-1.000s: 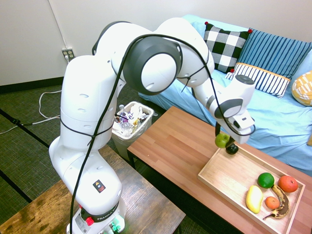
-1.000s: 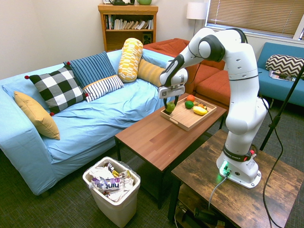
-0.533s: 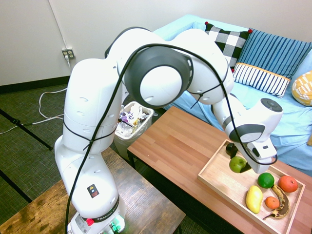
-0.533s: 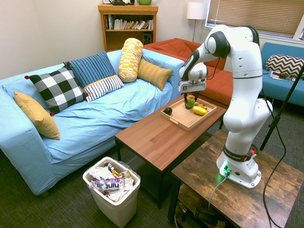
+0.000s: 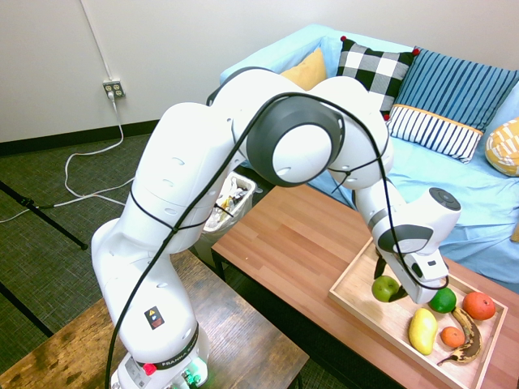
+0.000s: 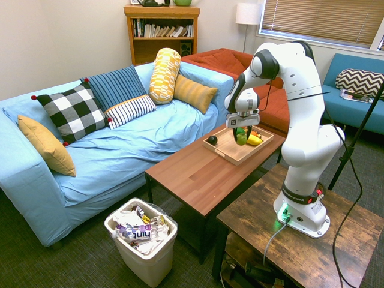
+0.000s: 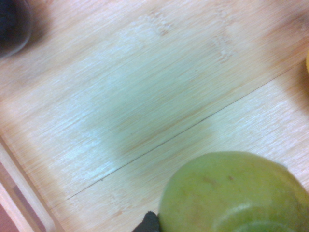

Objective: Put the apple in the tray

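Clamped between the jaws of the gripper (image 5: 395,289), the apple (image 5: 385,288) is held low over the tray (image 5: 357,293) (1 bare patch beneath), presumably for release.

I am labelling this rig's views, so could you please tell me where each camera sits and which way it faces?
First exterior view: high beside the arm's base, facing the sofa; the whole arm fills it, gripper shut on the apple over the tray.
Second exterior view: high across the room, facing the bookshelf and sofa; the arm stands at right.
Wrist view: looks straight down at the tray's floor, apple close below; no arm shows.
All three share the apple and tray.
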Controlling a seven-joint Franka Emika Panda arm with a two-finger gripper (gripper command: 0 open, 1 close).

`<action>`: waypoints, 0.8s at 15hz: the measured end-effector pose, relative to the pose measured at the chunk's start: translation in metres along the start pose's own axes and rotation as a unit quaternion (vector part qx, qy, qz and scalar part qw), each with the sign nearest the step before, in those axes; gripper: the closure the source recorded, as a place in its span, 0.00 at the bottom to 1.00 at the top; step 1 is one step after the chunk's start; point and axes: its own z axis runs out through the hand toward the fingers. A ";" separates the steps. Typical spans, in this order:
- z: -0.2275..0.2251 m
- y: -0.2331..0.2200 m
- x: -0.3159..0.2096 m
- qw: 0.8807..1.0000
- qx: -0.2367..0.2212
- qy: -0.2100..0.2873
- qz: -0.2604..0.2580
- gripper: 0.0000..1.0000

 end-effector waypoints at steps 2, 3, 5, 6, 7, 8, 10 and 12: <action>0.009 -0.003 0.002 1.000 -0.002 -0.003 0.001 1.00; 0.013 -0.004 0.002 1.000 -0.002 -0.005 0.001 1.00; 0.018 -0.008 0.002 1.000 -0.001 -0.008 0.001 1.00; 0.020 -0.010 0.002 1.000 0.000 -0.009 0.001 1.00; 0.022 -0.012 0.001 1.000 0.000 -0.010 0.001 1.00; 0.024 -0.013 0.000 1.000 0.001 -0.013 0.001 1.00; 0.028 -0.016 -0.003 1.000 0.003 -0.017 -0.001 1.00; 0.032 -0.018 -0.004 1.000 0.004 -0.020 0.000 1.00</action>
